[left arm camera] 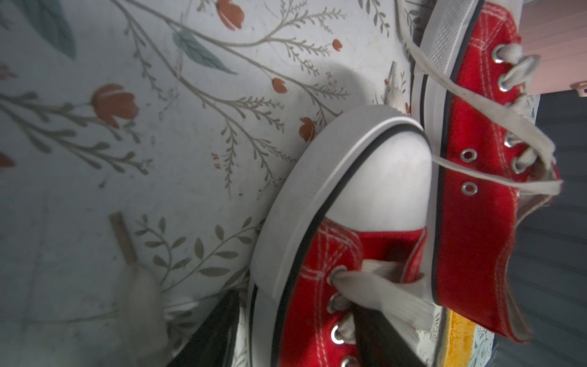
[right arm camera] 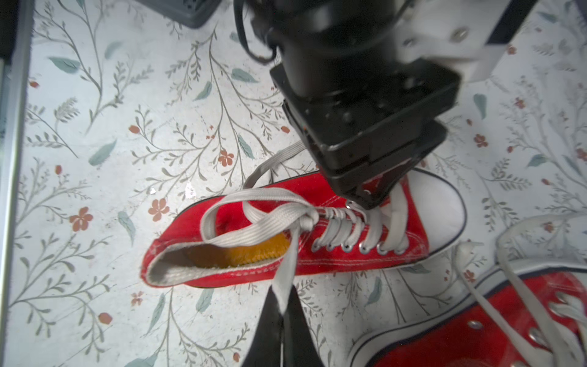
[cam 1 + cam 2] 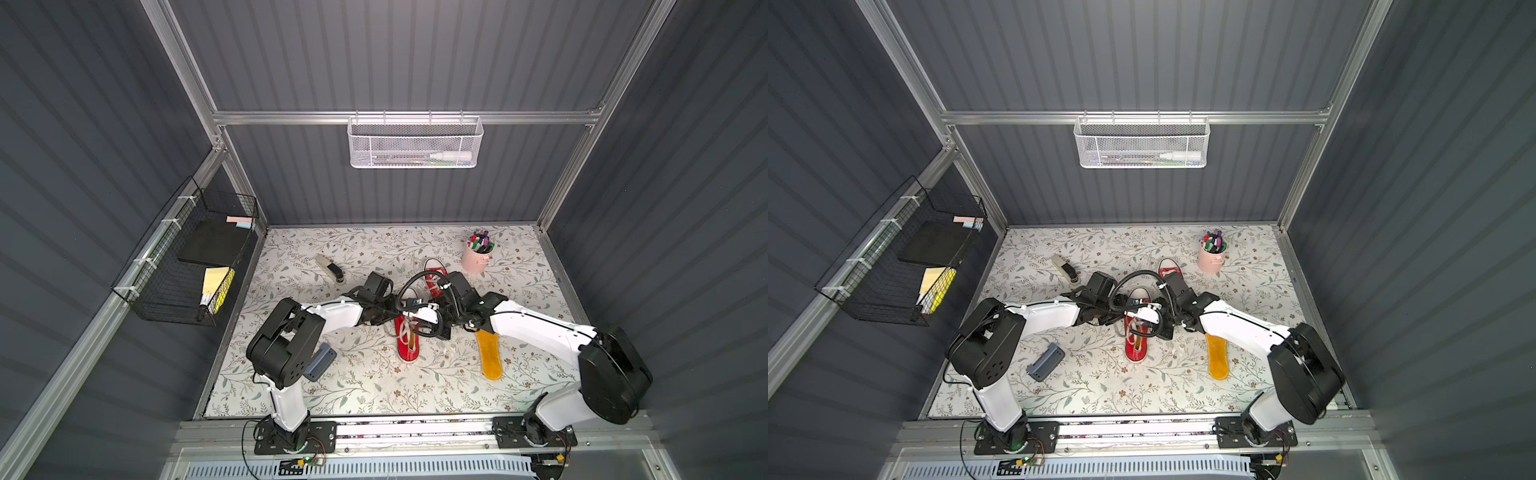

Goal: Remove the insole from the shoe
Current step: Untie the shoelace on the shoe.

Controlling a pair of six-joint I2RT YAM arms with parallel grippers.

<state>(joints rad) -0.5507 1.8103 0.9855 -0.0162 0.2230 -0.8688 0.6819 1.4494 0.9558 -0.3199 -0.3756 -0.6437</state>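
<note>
The left gripper (image 1: pixel 290 346) straddles the front of the shoe (image 2: pixel 333 263) with its jaws apart; I cannot tell whether they pinch it. The yellow insole (image 2: pixel 241 251) lies inside under the crossed laces. The right gripper (image 2: pixel 281 313) is clamped on a lace end (image 2: pixel 287 270). Pulling it could drag the shoe or tighten the knot, trapping the insole.

A red canvas low-top sneaker (image 2: pixel 343 263) sits on the floral-printed tabletop (image 2: pixel 95 197), a yellow fuzzy insole (image 2: pixel 254 251) showing in its opening. The right gripper (image 2: pixel 282 306) pinches its white flat shoelace (image 2: pixel 287 270) beside that opening. The left gripper (image 2: pixel 368 197) rests on its laced front. 1 matching red sneaker (image 2: pixel 476 333) lies near its toe.
</note>
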